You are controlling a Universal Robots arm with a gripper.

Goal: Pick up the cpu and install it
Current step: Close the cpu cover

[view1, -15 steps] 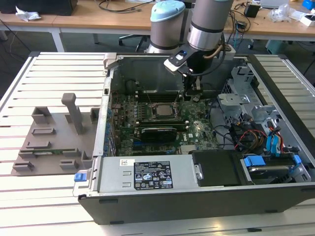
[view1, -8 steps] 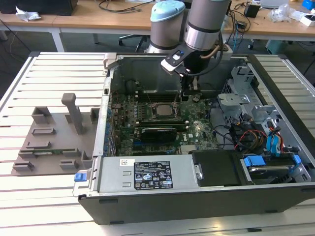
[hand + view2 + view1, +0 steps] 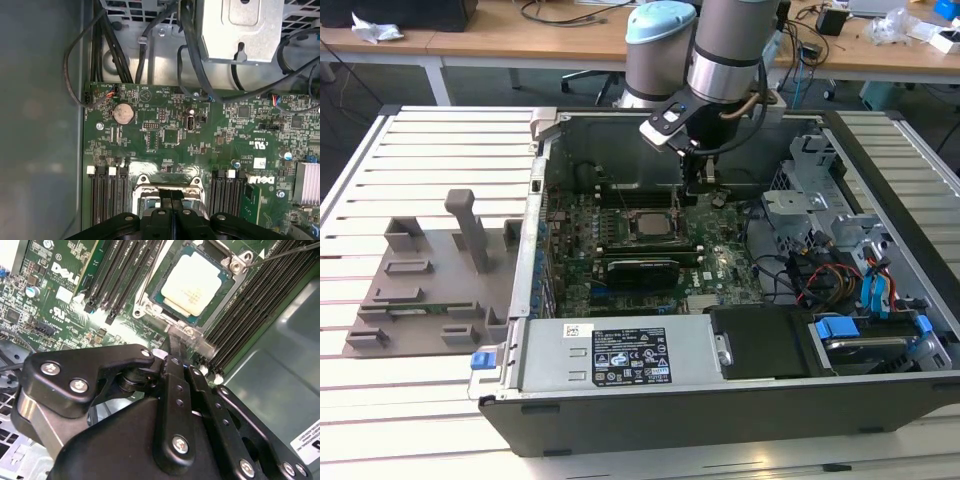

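The cpu (image 3: 192, 282) lies in its socket (image 3: 142, 307) on the green board (image 3: 50, 305). The claw (image 3: 187, 337) hangs just beside the socket's edge, fully closed and holding nothing. If it presses or slides there, it may tilt the cpu and bend pins.

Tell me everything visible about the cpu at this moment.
The cpu is a small, flat, square chip with a pale silver-white metal top and faint print on it. It lies flat in the socket on the green motherboard, ringed by the socket's metal frame, with black memory slots on either side. Nothing holds it. The gripper has its fingers shut, with their tips near the frame's edge, apparently clear of the chip.
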